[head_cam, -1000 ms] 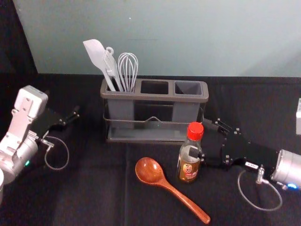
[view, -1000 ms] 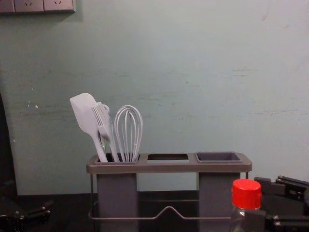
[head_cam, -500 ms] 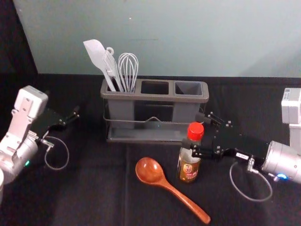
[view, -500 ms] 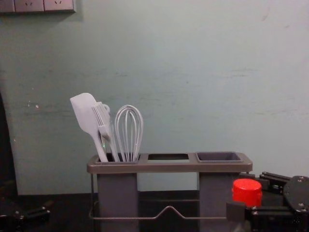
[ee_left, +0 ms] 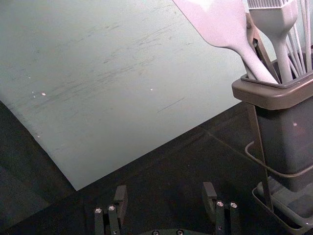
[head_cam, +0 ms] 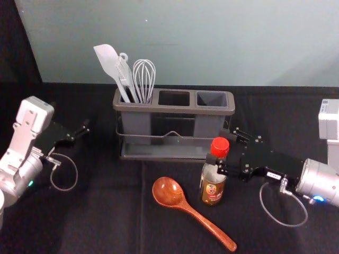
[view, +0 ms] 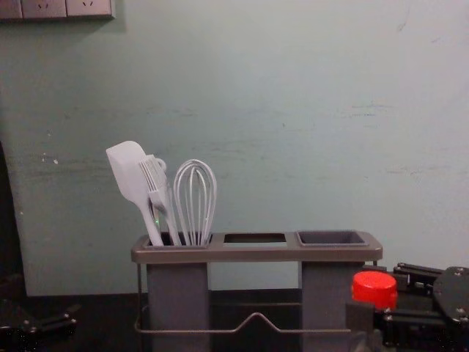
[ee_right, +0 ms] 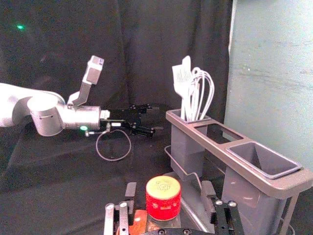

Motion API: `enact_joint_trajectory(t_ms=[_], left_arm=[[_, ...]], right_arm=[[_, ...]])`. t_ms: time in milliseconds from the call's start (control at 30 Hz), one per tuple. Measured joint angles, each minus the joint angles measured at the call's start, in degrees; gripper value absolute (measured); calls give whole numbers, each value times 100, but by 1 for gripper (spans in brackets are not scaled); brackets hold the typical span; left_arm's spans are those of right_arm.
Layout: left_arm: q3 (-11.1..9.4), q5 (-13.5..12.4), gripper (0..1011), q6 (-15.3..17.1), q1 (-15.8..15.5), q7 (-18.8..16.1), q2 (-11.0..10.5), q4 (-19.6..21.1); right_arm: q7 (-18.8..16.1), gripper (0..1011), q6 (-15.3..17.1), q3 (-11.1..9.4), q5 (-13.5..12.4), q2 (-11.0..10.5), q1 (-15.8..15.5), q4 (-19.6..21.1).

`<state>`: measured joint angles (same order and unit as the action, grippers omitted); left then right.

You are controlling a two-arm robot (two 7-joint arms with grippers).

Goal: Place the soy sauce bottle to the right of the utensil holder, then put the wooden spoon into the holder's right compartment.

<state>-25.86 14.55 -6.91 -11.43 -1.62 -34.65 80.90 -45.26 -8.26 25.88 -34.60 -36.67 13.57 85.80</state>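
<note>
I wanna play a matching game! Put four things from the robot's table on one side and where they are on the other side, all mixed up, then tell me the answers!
Things
1. Whisk
2. Wooden spoon
3. Soy sauce bottle
4. Left end effector

Places
A. Lying down on the black cloth
B. Off to the left of the utensil holder, open
C. In the holder's left compartment
D. Upright, red cap between the right end effector's open fingers

Right pairs: 1-C, 2-A, 3-D, 4-B

Black cloth (head_cam: 106,217) under holder (head_cam: 175,109), bottle (head_cam: 212,191), spoon (head_cam: 169,192).
</note>
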Motion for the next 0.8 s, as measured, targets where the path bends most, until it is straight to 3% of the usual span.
enact_joint_trajectory(t_ms=[33,100,500,800], left_arm=[[0,0,1005,0,0,0,0,0],[0,0,1005,0,0,0,0,0],[0,0,1005,0,0,0,0,0],[0,0,1005,0,0,0,0,0]], right_arm=[[0,811,-1,-1,0,-1,-1,0],[-2,783,-4,-2,-1,-2,-4,1],[-13,390,-10,-10,-5,-8,-11,8],[-10,384,-52,-42,-46,-46,-47,70]])
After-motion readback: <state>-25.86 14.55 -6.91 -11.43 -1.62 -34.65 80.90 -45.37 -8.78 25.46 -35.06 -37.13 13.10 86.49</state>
